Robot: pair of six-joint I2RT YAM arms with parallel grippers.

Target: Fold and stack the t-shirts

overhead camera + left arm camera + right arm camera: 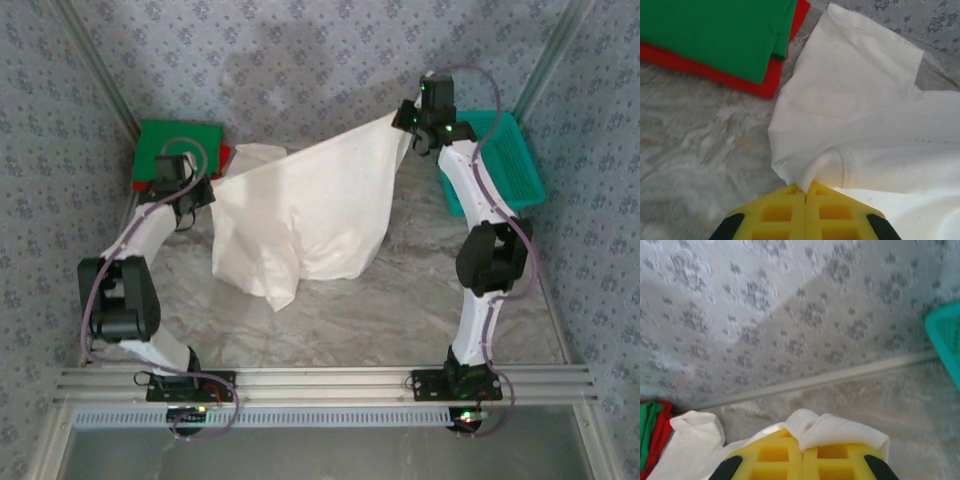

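Both arms have the off-white t-shirt point(300, 215) strung between them, lifted by two points along one edge. The rest hangs down and its lower folds rest on the table point(430, 300). My guess is they hold it stretched like this to pull out the wrinkles and lay it flat for folding.

The left gripper point(805, 186) is pinched tight on a seamed corner of the cloth, its yellow pads pressed together with fabric bunching out between them. The right gripper point(803, 440) is likewise clamped on a hem, which curls over its fingertips.

The left arm is folded back at the elbow, its wrist low and reaching toward the far left. The right arm stretches up and away with its wrist higher (hence the slope of the shirt's top edge).

The green t-shirt point(715, 35) lies folded on top of the red t-shirt point(705, 70) at the far left, just beside the white one. The teal basket point(510, 165) stands at the far right, beside the right arm.
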